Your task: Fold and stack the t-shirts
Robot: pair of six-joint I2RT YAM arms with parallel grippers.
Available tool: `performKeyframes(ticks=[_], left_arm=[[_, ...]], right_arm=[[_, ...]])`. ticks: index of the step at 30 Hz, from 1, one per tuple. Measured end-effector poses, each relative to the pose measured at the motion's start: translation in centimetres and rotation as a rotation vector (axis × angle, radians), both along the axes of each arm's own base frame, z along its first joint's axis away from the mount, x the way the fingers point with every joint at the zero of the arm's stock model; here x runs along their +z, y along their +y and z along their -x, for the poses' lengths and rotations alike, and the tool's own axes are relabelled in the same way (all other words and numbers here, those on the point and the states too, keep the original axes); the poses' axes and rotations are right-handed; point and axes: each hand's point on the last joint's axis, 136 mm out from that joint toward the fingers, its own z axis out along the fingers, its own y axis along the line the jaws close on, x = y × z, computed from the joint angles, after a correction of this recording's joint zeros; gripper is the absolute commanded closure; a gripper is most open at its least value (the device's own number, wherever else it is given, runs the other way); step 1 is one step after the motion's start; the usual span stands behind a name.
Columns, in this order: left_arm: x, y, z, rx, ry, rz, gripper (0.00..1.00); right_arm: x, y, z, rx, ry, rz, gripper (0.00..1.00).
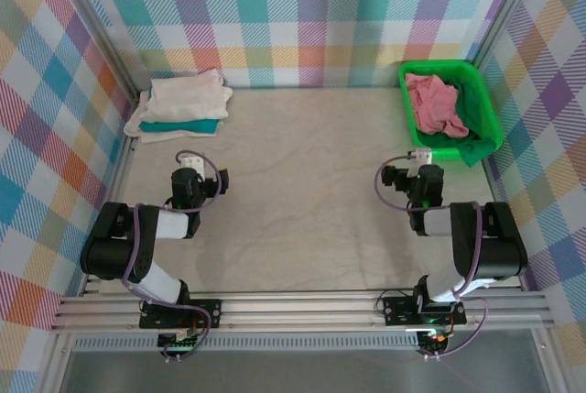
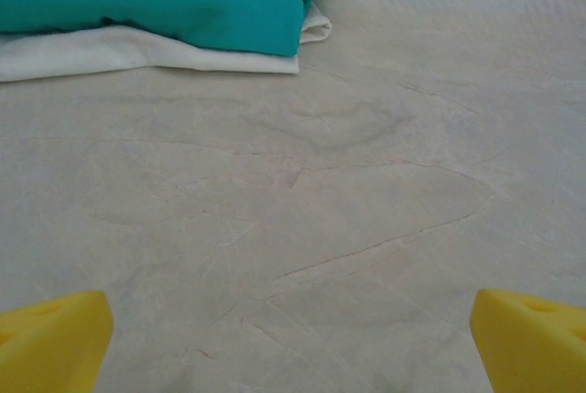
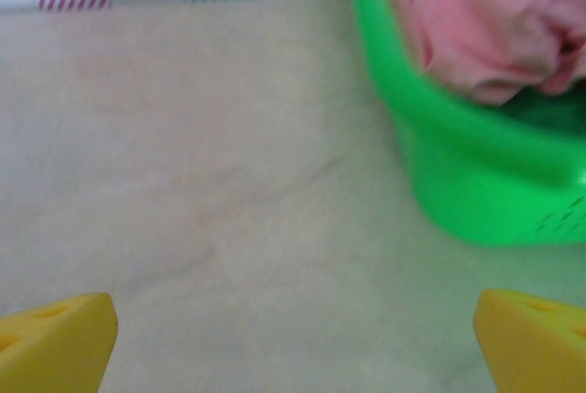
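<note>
3 folded t-shirts (image 1: 179, 107), teal between 2 pale ones, sit stacked at the tabletop's far left corner. A pink t-shirt (image 1: 433, 103) lies crumpled in the green basket (image 1: 488, 118) at the far right corner, perhaps over darker cloth. The left gripper (image 2: 293, 343) and right gripper (image 3: 293, 343) hover empty, jaws wide apart.

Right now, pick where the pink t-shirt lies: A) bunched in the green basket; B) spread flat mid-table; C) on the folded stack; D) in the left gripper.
A: the pink t-shirt lies crumpled inside the green basket at the far right, apart from the folded stack at the far left.
</note>
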Motion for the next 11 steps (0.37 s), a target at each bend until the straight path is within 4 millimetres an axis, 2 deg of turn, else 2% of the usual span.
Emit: performKeyframes(ticks=[11], left_arm=[[0.10, 0.09, -0.21, -0.007, 0.000, 0.009, 0.00]], right_arm=[[-0.18, 0.02, -0.01, 0.006, 0.012, -0.018, 0.00]])
